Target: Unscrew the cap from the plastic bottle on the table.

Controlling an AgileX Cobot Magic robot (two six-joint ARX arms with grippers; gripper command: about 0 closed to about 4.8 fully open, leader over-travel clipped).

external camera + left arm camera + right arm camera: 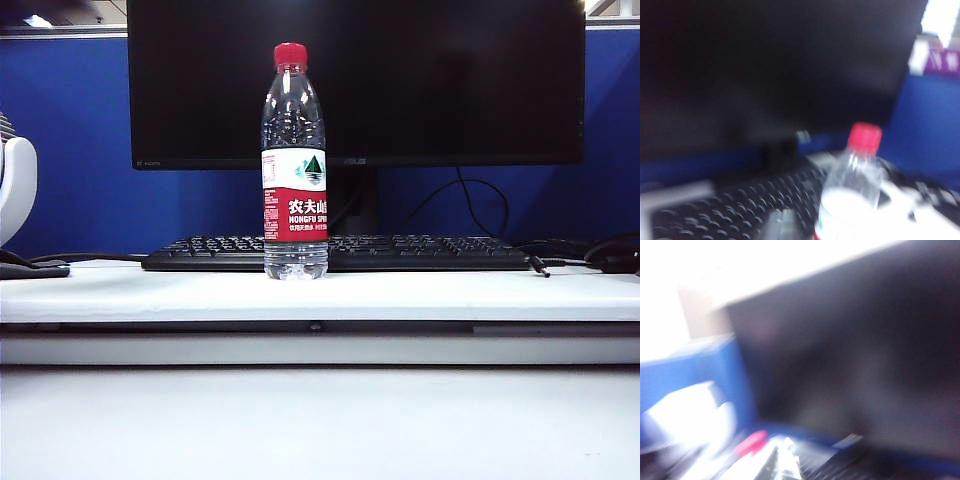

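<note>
The plastic bottle (295, 170) stands upright on the white table (450, 295), clear and ribbed, with a white-and-red label. Its red cap (290, 54) sits on the neck. Only a blurred bit of an arm shows in the exterior view, at the top left corner. The left wrist view is blurred: the bottle (852, 190) and cap (864, 136) lie beyond and to one side of my left gripper (781, 222), whose fingers are pressed together with nothing between them. The right wrist view is more blurred still: a red smear, the cap (751, 442), shows close beside my right gripper (785, 460), which is shut and empty.
A black keyboard (420, 252) lies just behind the bottle, under a large dark monitor (400, 80) on its stand. A blue partition backs the desk. A white rounded object (15, 185) stands at the far left, and a dark mouse (615, 255) with cables at the far right.
</note>
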